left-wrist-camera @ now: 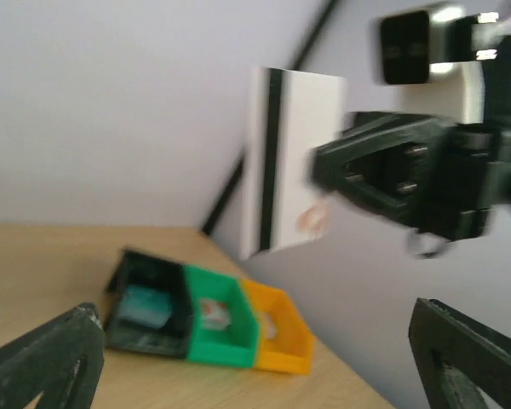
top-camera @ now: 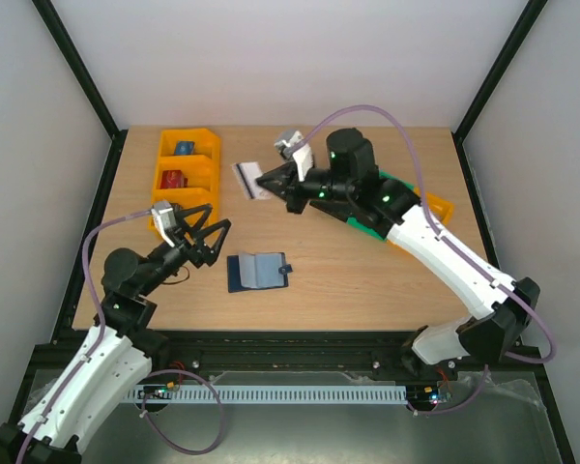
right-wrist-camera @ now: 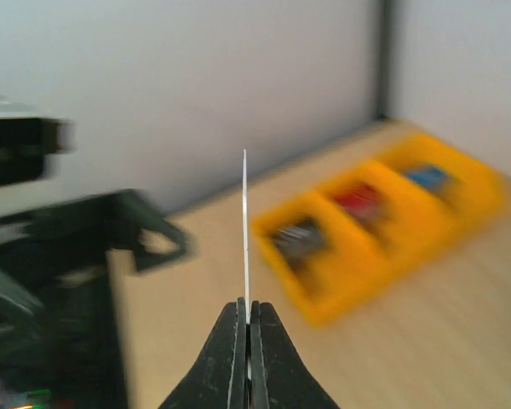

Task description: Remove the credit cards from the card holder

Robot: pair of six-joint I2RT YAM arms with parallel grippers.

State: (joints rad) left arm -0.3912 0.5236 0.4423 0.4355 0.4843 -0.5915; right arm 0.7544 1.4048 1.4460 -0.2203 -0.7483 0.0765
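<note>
right gripper (right-wrist-camera: 247, 308) is pinched together on the bottom edge of a thin white credit card (right-wrist-camera: 245, 221) with a black stripe. the card stands upright and edge-on in the right wrist view, and is raised off the wooden worktop (top-camera: 348, 280). from above it hangs just beside the orange plastic three-slot bin (top-camera: 188, 166) at the far left, not touching it. left gripper (top-camera: 216, 230) has its fingers (left-wrist-camera: 51, 362) wide apart with nothing between them, and is pointed toward the held card. the small dark navy folding card holder (top-camera: 258, 272) lies open and flat on the worktop near the front middle, just right of the left gripper, blue-grey inner panel up, tab on its right side. a row of black, green and orange bins (left-wrist-camera: 206, 322) sits on the right side under the right arm.
</note>
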